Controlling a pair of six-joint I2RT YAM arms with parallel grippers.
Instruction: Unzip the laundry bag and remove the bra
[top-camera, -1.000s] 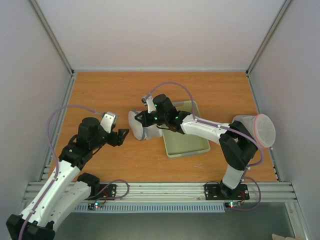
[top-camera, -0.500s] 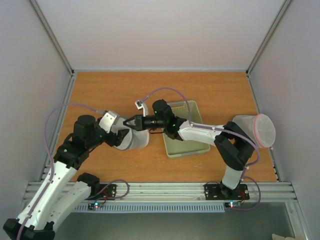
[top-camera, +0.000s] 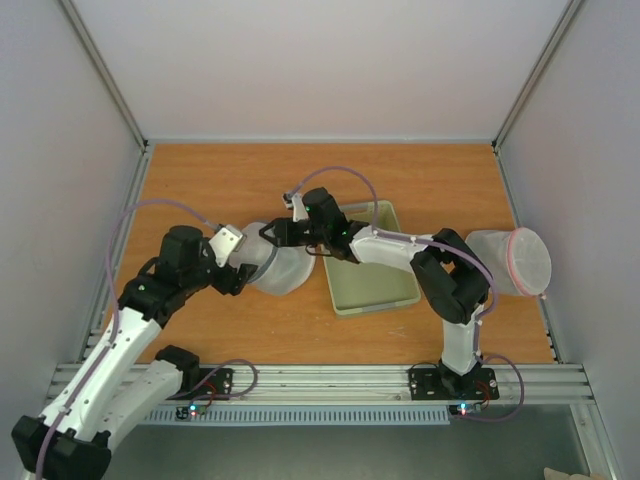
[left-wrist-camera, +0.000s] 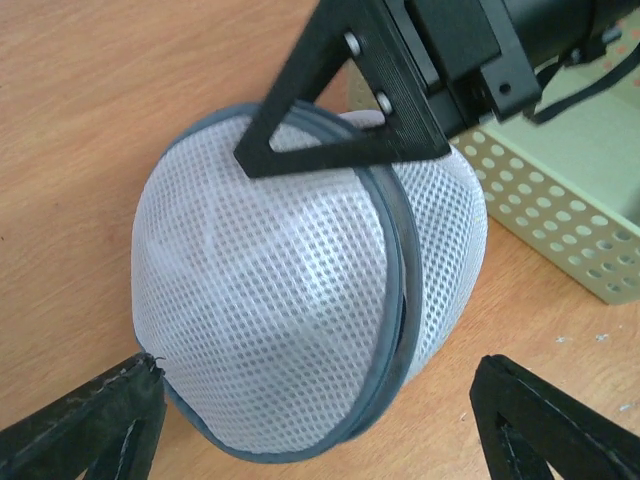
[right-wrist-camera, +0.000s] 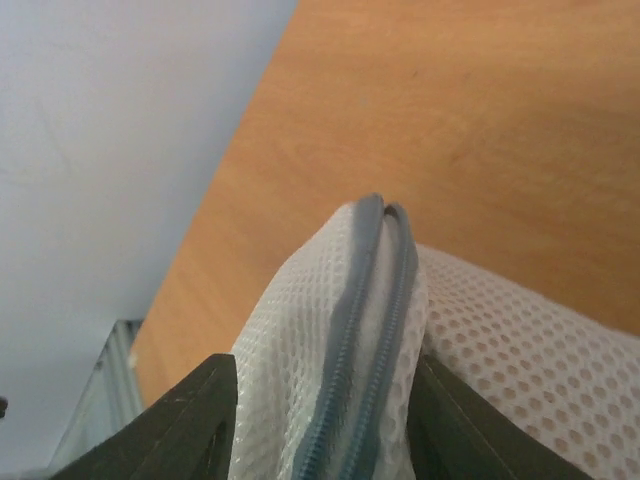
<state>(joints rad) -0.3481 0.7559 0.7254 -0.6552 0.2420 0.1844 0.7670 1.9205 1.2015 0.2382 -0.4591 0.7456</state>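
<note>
The laundry bag (top-camera: 280, 270), a white mesh dome with a grey zip band, stands on edge on the wooden table just left of the tray. My right gripper (top-camera: 277, 236) is opening at the bag's upper rim, with the zip band (right-wrist-camera: 372, 330) still between its fingers (right-wrist-camera: 190, 425). My left gripper (top-camera: 246, 272) is open, its fingers (left-wrist-camera: 85, 430) on either side of the bag's lower part (left-wrist-camera: 290, 300). The zip band shows a narrow gap low on the bag. The bra is hidden; no orange fabric shows through the mesh.
A pale green perforated tray (top-camera: 375, 303) lies right of the bag, and its corner shows in the left wrist view (left-wrist-camera: 560, 230). A second translucent round bag with a pink rim (top-camera: 520, 262) stands at the right. White walls enclose the table.
My left arm has stayed about where it was, and its open fingers now straddle the bag. My right gripper has begun to open at the rim and shifted the bag slightly left, away from the tray.
</note>
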